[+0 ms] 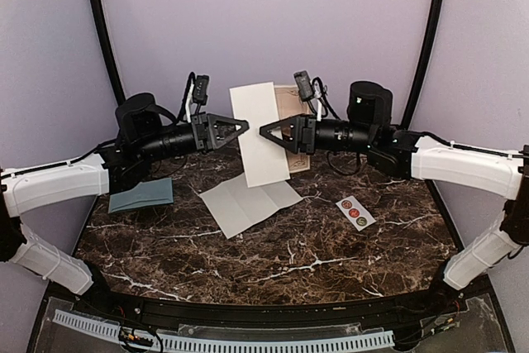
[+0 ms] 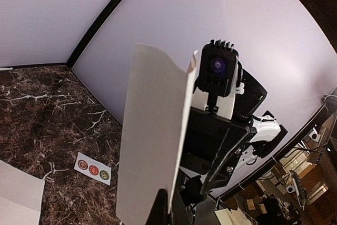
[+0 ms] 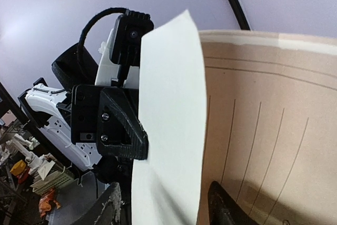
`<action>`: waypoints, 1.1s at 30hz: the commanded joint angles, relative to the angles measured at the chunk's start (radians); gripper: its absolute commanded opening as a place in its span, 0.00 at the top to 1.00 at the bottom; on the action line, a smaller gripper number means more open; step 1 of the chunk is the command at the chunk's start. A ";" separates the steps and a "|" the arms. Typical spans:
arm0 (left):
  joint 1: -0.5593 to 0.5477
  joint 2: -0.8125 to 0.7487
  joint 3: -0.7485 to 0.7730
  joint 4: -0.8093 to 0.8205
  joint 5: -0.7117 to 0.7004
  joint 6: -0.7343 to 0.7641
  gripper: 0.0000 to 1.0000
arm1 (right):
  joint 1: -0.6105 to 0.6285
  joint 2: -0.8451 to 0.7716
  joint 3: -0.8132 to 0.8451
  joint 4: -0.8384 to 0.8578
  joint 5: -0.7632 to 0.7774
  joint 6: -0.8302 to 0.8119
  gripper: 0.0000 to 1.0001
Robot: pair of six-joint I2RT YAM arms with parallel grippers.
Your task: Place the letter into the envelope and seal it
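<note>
Envelope (image 1: 140, 196): lies flat on the tabletop (image 1: 289, 262) at left, beside the left forearm, untouched. It is judged light, limp and easily creased, best taken by one edge. The white sheet (image 1: 258, 134), taken for the letter, is pinched upright by the left hand (image 1: 241, 129). The right hand (image 1: 269, 131) is spread around it. The envelope is seen only from above. The ruling on the tan card (image 3: 274, 130) is read only from the right wrist.

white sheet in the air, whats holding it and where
The white sheet is pinched at mid-height on its left edge by the left pincer. The right pincer meets it opposite; it is open and does not grip.
</note>
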 commanded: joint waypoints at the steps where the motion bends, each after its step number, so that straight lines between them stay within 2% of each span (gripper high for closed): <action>1: -0.003 -0.051 -0.012 -0.037 -0.030 0.064 1.00 | 0.005 -0.118 0.004 -0.059 0.120 -0.060 0.41; 10: 0.000 -0.097 -0.020 -0.085 -0.030 0.128 1.00 | -0.031 -0.275 -0.077 -0.186 0.341 -0.102 0.08; 19: -0.001 -0.115 -0.035 -0.050 0.022 0.127 1.00 | -0.061 -0.281 -0.138 -0.184 0.349 -0.056 0.02; 24: -0.001 -0.116 -0.035 -0.034 0.064 0.128 1.00 | -0.062 -0.236 -0.128 -0.148 0.256 -0.040 0.10; 33: -0.001 -0.129 -0.038 -0.013 0.109 0.127 1.00 | -0.063 -0.201 -0.114 -0.094 0.160 -0.022 0.46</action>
